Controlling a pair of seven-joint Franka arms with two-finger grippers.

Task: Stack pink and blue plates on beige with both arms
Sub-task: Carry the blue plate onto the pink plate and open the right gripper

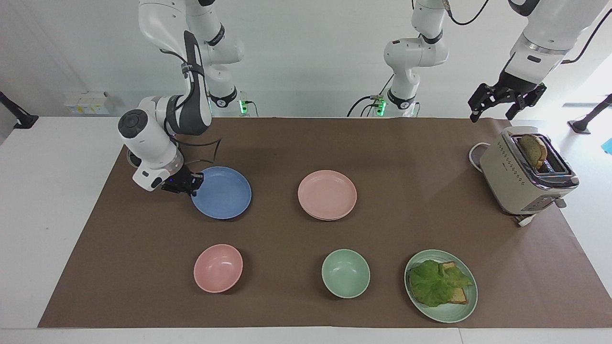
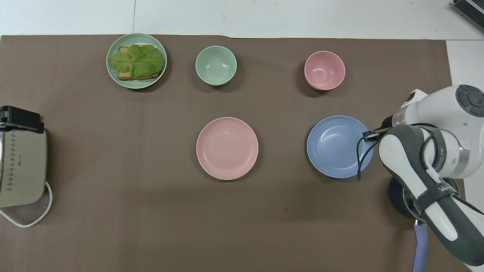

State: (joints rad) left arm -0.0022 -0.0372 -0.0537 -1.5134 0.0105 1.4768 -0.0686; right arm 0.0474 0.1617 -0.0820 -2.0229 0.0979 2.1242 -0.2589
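The blue plate (image 1: pixel 222 192) (image 2: pixel 336 146) is toward the right arm's end of the table. My right gripper (image 1: pixel 191 184) (image 2: pixel 368 135) is shut on its rim at the edge toward that end, and the plate hangs slightly off the mat. At the table's middle, the pink plate (image 1: pixel 327 193) (image 2: pixel 227 147) rests on the beige plate (image 1: pixel 330 219) (image 2: pixel 227 178), of which only a thin rim shows. My left gripper (image 1: pixel 491 114) waits open in the air over the mat's edge beside the toaster; it is just visible at the left edge of the overhead view.
A beige toaster (image 1: pixel 526 172) (image 2: pixel 20 170) holding a bread slice stands at the left arm's end. Farthest from the robots are a pink bowl (image 1: pixel 218 267) (image 2: pixel 324 70), a green bowl (image 1: pixel 345 273) (image 2: pixel 216 65) and a green plate (image 1: pixel 449 316) (image 2: pixel 137 85) bearing a lettuce sandwich.
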